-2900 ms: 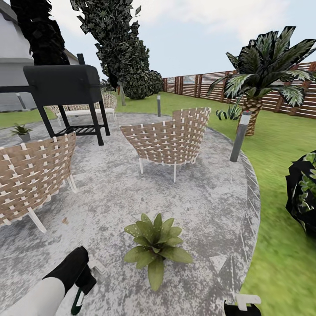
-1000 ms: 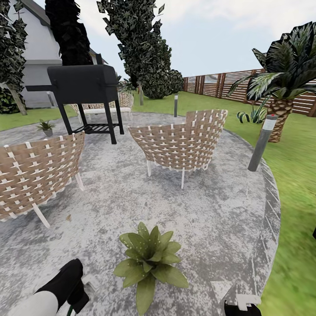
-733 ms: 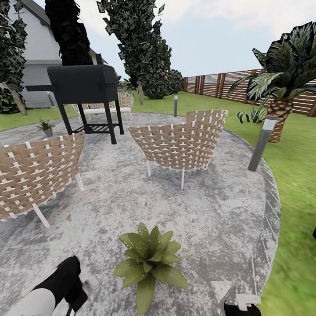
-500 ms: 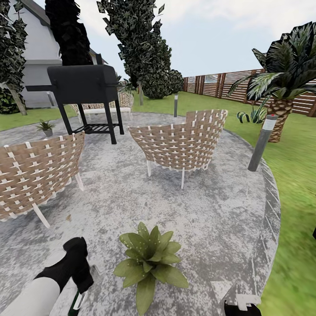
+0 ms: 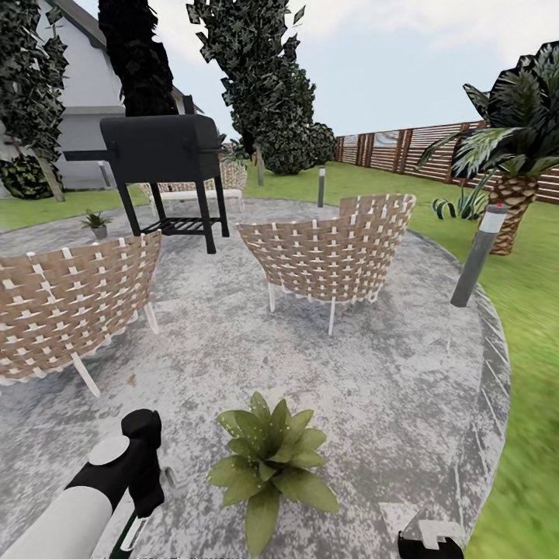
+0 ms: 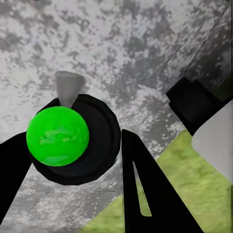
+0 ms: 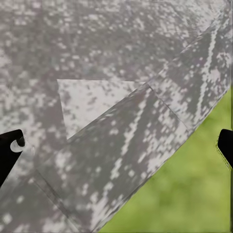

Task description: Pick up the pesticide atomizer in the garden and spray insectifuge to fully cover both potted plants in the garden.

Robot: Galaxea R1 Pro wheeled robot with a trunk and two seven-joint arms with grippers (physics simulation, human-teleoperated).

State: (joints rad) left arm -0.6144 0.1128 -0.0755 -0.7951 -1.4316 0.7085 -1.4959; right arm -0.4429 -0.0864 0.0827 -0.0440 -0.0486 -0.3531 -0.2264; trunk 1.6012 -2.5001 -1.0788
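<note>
Grey mottled patio (image 5: 373, 373), grass around it, two woven chairs (image 5: 330, 248), a black grill (image 5: 163, 151), bollard lights (image 5: 480, 252), a palm (image 5: 516, 155) and a wooden fence (image 5: 404, 147) behind. Head view: whole scene has slid slightly right and down versus half a second ago, so the camera turned; things themselves did not move. Near potted plant (image 5: 272, 458) sits low centre on the paving, second potted plant (image 5: 96, 223) far off left of the grill. Left arm has risen and reached forward since 0.5 s ago; left claw (image 5: 144, 497) now sits just left of the near plant, with the atomizer's green-white stem showing under it at the frame edge. Right claw (image 5: 431, 539) unchanged at bottom edge.

Left wrist view: pesticide atomizer (image 6: 73, 138), dark round body with bright green spot, sits between the black fingers (image 6: 145, 194), which close on both sides of it. Held. Pale nozzle points away over paving.

Right wrist view: fingertips (image 7: 12, 145) at both frame edges, spread wide, nothing between; paving edge and grass below.

Judgement: atomizer is in hand and being brought to the near plant; spraying looks next, far plant not yet reached.
</note>
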